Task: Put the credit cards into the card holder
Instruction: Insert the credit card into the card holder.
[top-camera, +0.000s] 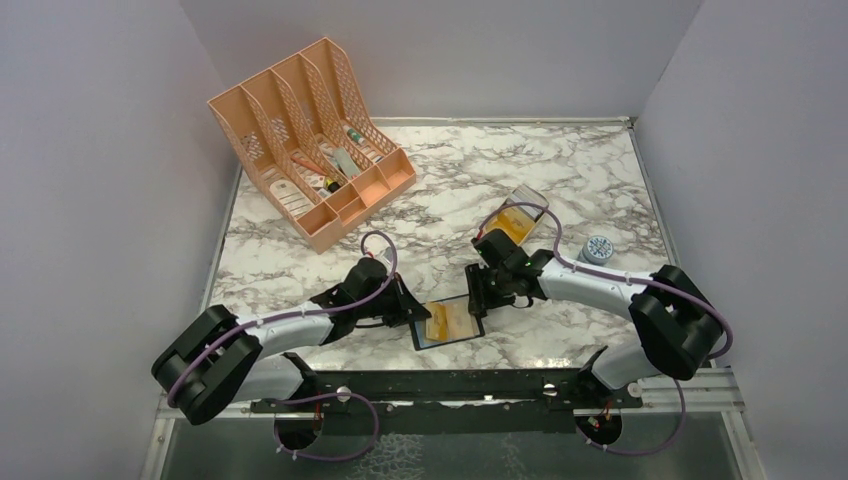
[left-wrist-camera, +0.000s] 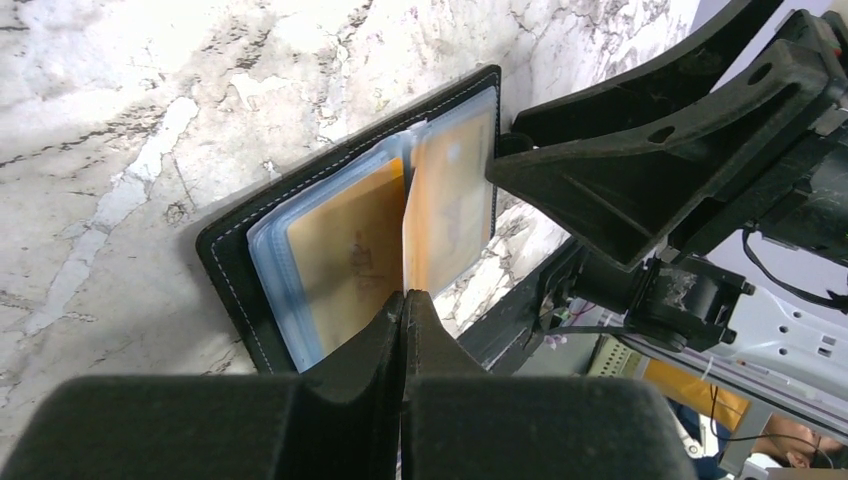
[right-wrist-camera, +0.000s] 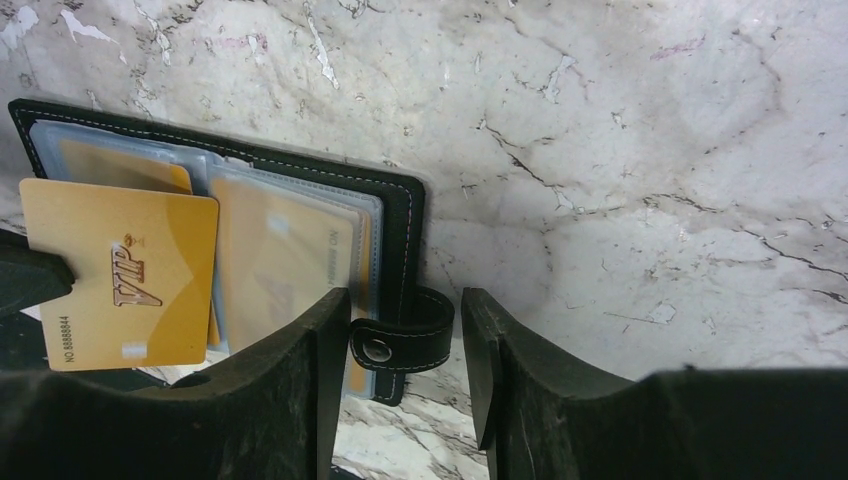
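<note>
While left end effector (left-wrist-camera: 403, 300) is clamped on a gold credit card (right-wrist-camera: 120, 270), short axis pointing ahead over the open card holder (right-wrist-camera: 395, 215) on the worktop (right-wrist-camera: 620, 150), right end effector (right-wrist-camera: 405, 305) sits jaws apart astride its snap tab (right-wrist-camera: 395, 345).

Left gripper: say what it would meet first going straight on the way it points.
The left gripper, shut on a gold VIP card, points at the open card holder; the card's edge would meet its clear sleeves first, probably near the fold. Depth is unclear.
</note>
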